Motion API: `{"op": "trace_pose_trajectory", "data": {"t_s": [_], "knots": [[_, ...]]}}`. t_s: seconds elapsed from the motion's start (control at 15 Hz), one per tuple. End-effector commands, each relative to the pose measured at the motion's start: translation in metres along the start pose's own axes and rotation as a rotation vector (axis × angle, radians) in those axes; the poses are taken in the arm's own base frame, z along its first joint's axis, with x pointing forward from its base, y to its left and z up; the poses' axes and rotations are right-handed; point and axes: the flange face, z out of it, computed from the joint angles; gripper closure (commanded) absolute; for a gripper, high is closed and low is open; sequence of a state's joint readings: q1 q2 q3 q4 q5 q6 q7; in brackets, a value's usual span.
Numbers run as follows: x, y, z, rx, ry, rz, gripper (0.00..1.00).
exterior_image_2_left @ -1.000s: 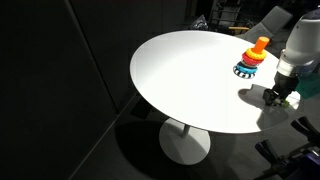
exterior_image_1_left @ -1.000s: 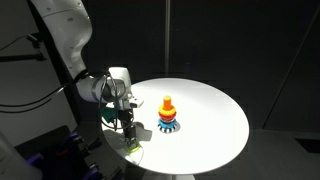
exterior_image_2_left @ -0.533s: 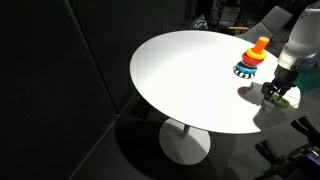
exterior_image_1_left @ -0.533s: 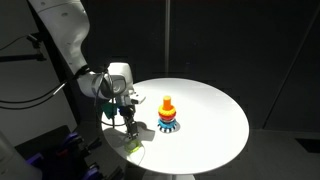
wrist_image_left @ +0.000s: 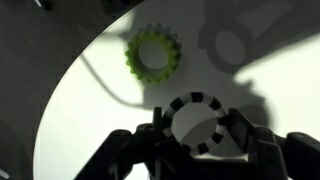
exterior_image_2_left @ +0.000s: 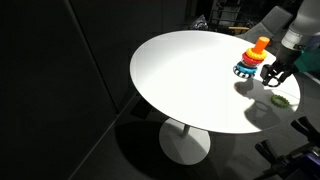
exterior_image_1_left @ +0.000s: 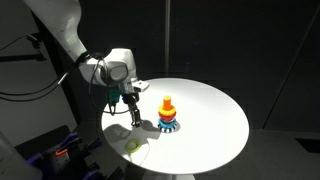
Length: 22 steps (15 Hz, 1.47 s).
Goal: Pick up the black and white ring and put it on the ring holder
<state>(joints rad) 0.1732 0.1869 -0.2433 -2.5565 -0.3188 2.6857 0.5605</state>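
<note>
Hand [wrist_image_left: 197, 127] clamped on black and white ring [wrist_image_left: 190, 99], bottom centre of wrist view. Yellow-green piece [wrist_image_left: 153, 52] upper left on tabletop [wrist_image_left: 100, 105]. Ring holder [exterior_image_1_left: 168, 113] mid-frame in first exterior view.

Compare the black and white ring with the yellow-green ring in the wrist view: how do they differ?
The black and white ring is patched black and white; the yellow-green ring is one plain colour. The black and white ring is held in the gripper; the yellow-green ring lies flat on the table. Both are rings with an open middle.
</note>
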Motion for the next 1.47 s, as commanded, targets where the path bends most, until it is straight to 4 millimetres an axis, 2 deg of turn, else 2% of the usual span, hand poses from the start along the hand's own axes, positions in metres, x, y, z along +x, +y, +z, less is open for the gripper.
{"op": "trace_pose_trajectory", "data": {"t_s": [0.0,0.4,0.8,1.4], "knots": [[0.013,0.003,-0.032,0.019,0.001,0.030,0.59],[0.035,-0.001,-0.071,0.050,-0.014,0.076,0.59],[0.064,0.000,-0.098,0.079,-0.063,0.130,0.59],[0.120,0.027,-0.134,0.102,-0.048,0.267,0.59]]}}
